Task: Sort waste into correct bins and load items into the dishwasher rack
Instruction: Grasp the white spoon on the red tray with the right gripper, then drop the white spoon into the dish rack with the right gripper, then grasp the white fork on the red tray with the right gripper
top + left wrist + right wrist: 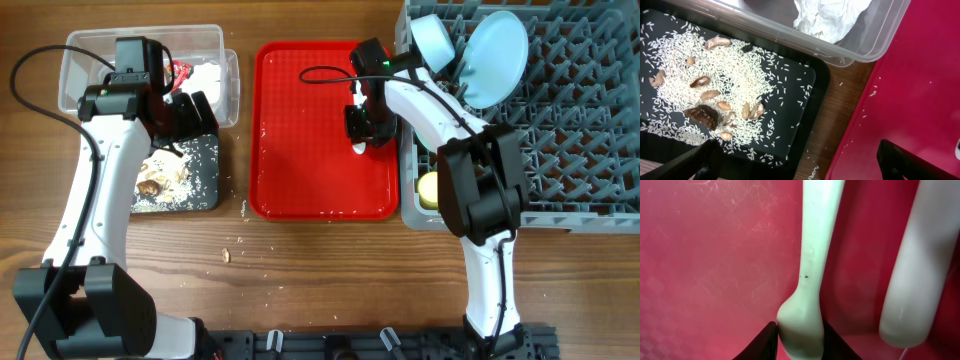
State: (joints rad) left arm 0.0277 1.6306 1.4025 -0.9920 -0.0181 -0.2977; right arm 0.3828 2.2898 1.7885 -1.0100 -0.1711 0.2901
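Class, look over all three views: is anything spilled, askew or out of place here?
Yes. Rice grains lie outside the black tray: some on the bare table beside the red tray, a few on the red tray itself. A brownish scrap also sits alone on the table, away from any tray.

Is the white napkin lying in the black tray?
No, the white napkin lies in the clear tub, not the black tray.

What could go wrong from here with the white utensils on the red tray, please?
The right pincer is still closing on one white utensil, so it may pivot or slip out. The second utensil lies close alongside on the red tray and could get nudged or dragged.
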